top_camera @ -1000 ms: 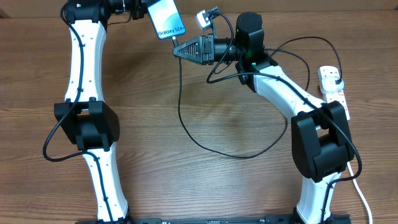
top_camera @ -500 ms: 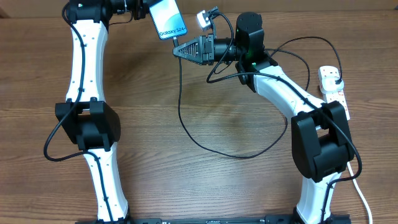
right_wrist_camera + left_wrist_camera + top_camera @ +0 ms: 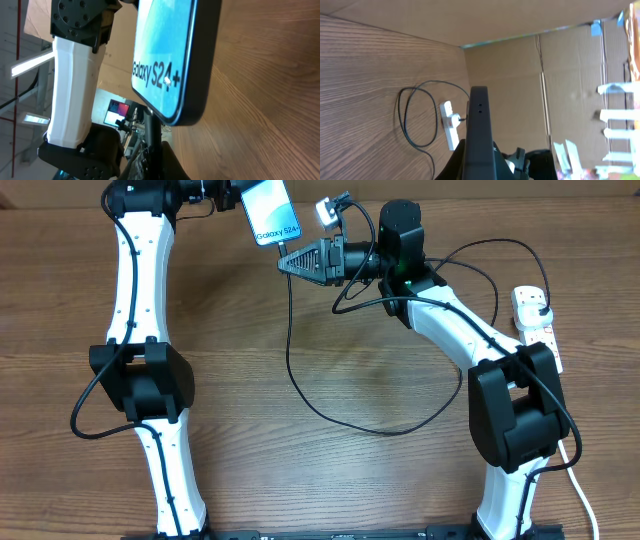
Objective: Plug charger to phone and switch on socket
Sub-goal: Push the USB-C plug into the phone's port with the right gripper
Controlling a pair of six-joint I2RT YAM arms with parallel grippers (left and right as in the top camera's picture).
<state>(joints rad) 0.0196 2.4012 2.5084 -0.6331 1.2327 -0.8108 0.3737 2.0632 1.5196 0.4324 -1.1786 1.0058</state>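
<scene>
My left gripper [image 3: 240,198] is shut on the phone [image 3: 270,210] and holds it above the table at the back, lit screen up. From the left wrist I see only the phone's dark edge [image 3: 479,125] between the jaws of that gripper [image 3: 479,161]. My right gripper [image 3: 284,262] is shut on the charger's black connector tip [image 3: 152,127], just below the phone's lower end [image 3: 172,107]. The tip reaches that end; whether it sits in the port I cannot tell. The black cable [image 3: 292,350] loops across the table to the white socket [image 3: 535,325].
The charger's white plug [image 3: 541,308] sits in the socket at the right edge, and a thick white cord [image 3: 582,500] runs toward the front. Cardboard walls [image 3: 510,90] stand behind the table. A small camera rides on the right wrist.
The phone has shifted slightly to the right, closer to the connector tip. The right arm has hardly moved.
</scene>
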